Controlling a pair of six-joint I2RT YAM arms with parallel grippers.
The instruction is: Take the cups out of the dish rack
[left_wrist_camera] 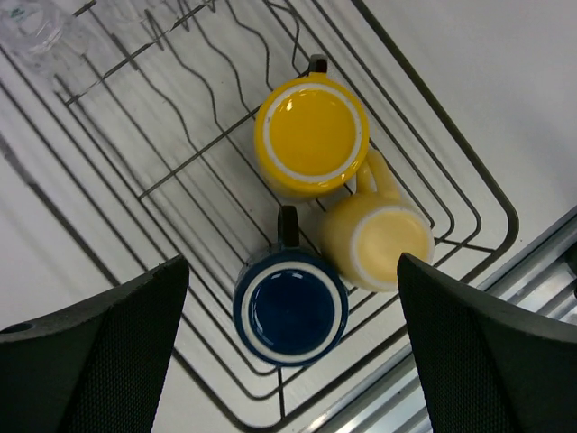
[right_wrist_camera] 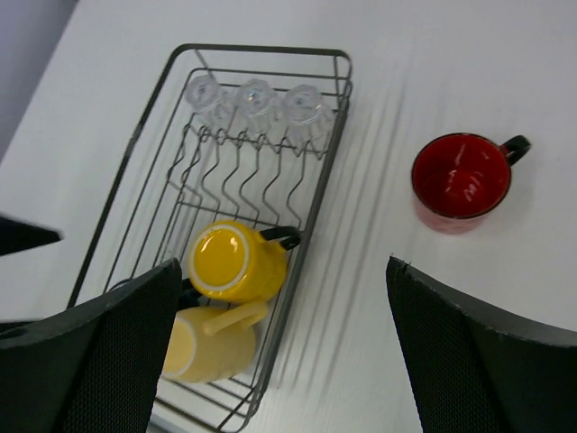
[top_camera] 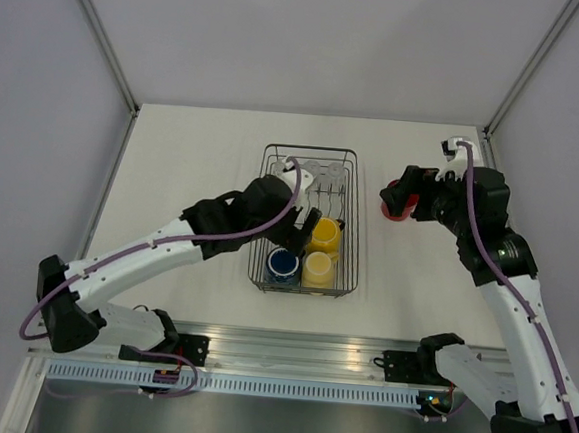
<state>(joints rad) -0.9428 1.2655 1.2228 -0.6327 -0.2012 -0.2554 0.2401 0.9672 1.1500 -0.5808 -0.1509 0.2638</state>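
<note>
Inside the dish rack (top_camera: 310, 149) you have the yellow mug (left_wrist_camera: 311, 135), cream mug (left_wrist_camera: 383, 242) and dark blue mug (left_wrist_camera: 290, 307) under your left gripper (left_wrist_camera: 293, 262), fingers spread, while the red mug (right_wrist_camera: 461, 178) stands upright on the table (top_camera: 193, 169) beside the rack, apart from your right gripper (right_wrist_camera: 282, 271), fingers parted wide.

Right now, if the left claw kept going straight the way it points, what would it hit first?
Most likely the dark blue mug in the dish rack, though depth is hard to judge.

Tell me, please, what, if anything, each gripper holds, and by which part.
Nothing is held: the left gripper hangs open above the grey wire dish rack; the right gripper is open, apart from the red handled mug.
</note>
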